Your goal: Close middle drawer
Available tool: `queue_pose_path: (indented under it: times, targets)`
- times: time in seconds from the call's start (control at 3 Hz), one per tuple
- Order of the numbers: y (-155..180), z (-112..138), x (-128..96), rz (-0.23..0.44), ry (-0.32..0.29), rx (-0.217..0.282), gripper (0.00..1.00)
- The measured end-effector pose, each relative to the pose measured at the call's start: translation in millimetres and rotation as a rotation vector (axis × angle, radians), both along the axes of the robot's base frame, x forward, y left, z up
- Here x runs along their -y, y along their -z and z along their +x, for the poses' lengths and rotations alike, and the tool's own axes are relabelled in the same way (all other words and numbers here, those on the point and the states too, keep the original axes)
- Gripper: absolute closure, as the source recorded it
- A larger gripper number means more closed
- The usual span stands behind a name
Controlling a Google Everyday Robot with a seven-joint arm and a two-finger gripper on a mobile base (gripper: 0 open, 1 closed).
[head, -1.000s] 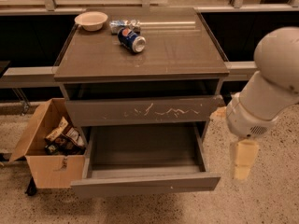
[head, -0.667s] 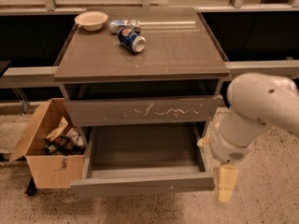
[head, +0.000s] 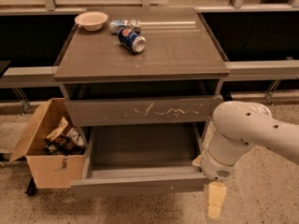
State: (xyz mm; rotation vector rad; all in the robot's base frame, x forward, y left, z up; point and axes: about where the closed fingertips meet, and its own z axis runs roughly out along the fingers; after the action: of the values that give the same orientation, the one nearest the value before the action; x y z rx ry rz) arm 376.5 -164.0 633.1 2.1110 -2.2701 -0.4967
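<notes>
Fingers [head: 216,199] low beside open middle drawer [head: 140,185] right corner

A pale bowl [head: 91,20] sits at the back left corner of the table [head: 182,50]. A blue soda can [head: 131,39] lies on its side nearby, a crumpled silvery packet [head: 122,25] just behind it. The upper drawer front [head: 103,113] bears white scratches. On the floor to the left, an open cardboard box [head: 46,176] (flaps spread) holds snack packets [head: 63,136].

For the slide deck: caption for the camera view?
Gripper low beside the front corner of the open, empty middle drawer.
</notes>
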Motion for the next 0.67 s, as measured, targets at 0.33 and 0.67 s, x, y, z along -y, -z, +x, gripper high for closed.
queue_pose_path:
  times: [0.33, 0.67]
  targets:
    - [28.5, 6.3, -10.5, 0.058, -0.058, 0.011, 0.00]
    - [70.7, 7.7, -25.6, 0.118, -0.142, 0.015, 0.00]
